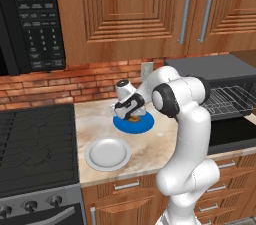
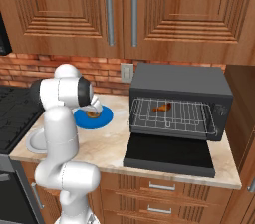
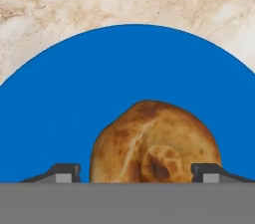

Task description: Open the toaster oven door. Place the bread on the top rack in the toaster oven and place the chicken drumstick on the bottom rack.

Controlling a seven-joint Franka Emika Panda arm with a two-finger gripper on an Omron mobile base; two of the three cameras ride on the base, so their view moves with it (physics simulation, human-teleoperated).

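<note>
Claw (image 3: pixel 135 175) wide, tips astride bread (image 3: pixel 155 143) on blue plate (image 3: pixel 64 118), bare plate beyond bun.

The oven (image 2: pixel 182 101) stands at the counter's (image 2: pixel 112 143) right end, its door (image 2: pixel 169 155) folded down flat over the front edge. A drumstick (image 2: pixel 162 107) lies on a rack inside. The blue plate (image 2: pixel 102 117) sits near the back wall, bread (image 2: pixel 92 114) on it.
</note>
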